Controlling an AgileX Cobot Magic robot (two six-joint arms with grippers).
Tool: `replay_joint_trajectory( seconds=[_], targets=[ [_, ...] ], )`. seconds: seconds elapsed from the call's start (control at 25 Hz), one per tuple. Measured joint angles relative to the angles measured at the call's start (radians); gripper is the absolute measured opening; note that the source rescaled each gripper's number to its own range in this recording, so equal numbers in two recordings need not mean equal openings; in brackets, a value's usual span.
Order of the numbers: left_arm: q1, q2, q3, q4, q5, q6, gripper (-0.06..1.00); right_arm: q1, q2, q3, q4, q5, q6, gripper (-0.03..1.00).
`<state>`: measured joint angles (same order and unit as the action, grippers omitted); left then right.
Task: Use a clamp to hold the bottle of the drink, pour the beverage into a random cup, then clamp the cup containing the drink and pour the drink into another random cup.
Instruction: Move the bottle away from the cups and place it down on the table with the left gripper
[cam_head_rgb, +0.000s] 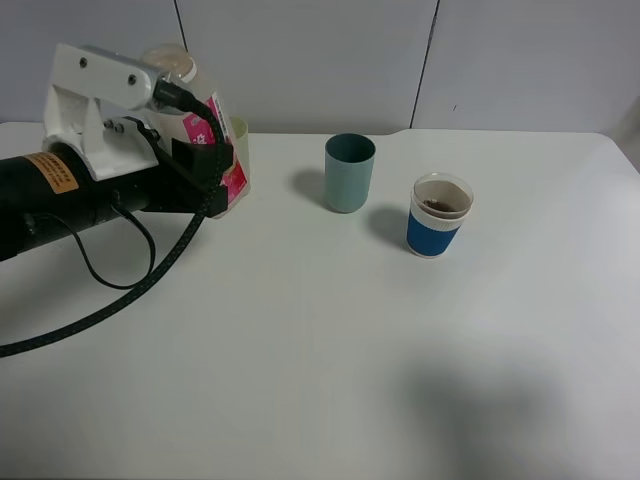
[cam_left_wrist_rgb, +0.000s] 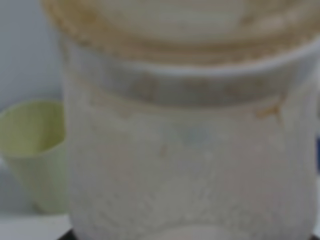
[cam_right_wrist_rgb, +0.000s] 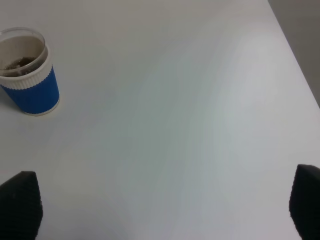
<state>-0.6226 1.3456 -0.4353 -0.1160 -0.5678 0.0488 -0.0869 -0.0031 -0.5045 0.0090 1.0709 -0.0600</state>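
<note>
1. Bottle (cam_head_rgb: 222, 150) of the drink, with a pink label and a tan cap, is well off to the left arm's side of the teal cup (cam_head_rgb: 349, 172), about as far back on the table (cam_head_rgb: 320, 380) as that cup. It leans slightly, and I cannot tell whether its base touches the table.
2. The left end effector (cam_head_rgb: 208, 165) is clamped on the bottle. Its black fingers (cam_head_rgb: 200, 158) press against the label. The left wrist view is filled with the bottle's pale, blurred body under the tan cap.
3. A pale green cup (cam_left_wrist_rgb: 35, 150) stands just beside the bottle. It is on the same side of the teal cup and is partly hidden behind the bottle.
4. The teal cup stands upright and alone. Its inside is too dark for me to see any contents.
5. A blue-sleeved cup (cam_head_rgb: 438, 215) stands near the teal cup on the right arm's side, a little closer to the front edge and not touching it. It is upright, with something brown low inside its clear upper part.
6. The right end effector (cam_right_wrist_rgb: 162, 210) is spread wide. Its two dark fingertips (cam_right_wrist_rgb: 20, 202) sit at opposite edges of the right wrist view, with only table top between them. It hangs beyond the blue-sleeved cup as seen from the teal cup.
7. The left arm (cam_head_rgb: 70, 195) is black with a white camera bracket. Its braided cable (cam_head_rgb: 150, 275) loops down onto the table, well to the bottle's side of the teal cup.
</note>
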Motion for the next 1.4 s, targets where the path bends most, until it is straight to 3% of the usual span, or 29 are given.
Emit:
replay_joint_trajectory(
  seconds=[0.04, 0.24, 0.56, 0.88, 1.4],
  targets=[
    [0.000, 0.000, 0.000, 0.000, 0.000, 0.000, 0.02, 0.000, 0.000, 0.000, 0.000, 0.000, 0.000, 1.00],
    [0.115, 0.000, 0.001, 0.268, 0.090, -0.139, 0.02, 0.000, 0.000, 0.000, 0.000, 0.000, 0.000, 1.00],
    [0.208, 0.000, 0.002, 0.387, 0.099, -0.142, 0.02, 0.000, 0.000, 0.000, 0.000, 0.000, 0.000, 1.00],
    [0.262, 0.082, 0.002, 0.400, 0.068, -0.165, 0.02, 0.000, 0.000, 0.000, 0.000, 0.000, 0.000, 1.00],
    [0.262, 0.430, 0.004, 0.423, -0.290, -0.157, 0.02, 0.000, 0.000, 0.000, 0.000, 0.000, 0.000, 1.00]
  ],
)
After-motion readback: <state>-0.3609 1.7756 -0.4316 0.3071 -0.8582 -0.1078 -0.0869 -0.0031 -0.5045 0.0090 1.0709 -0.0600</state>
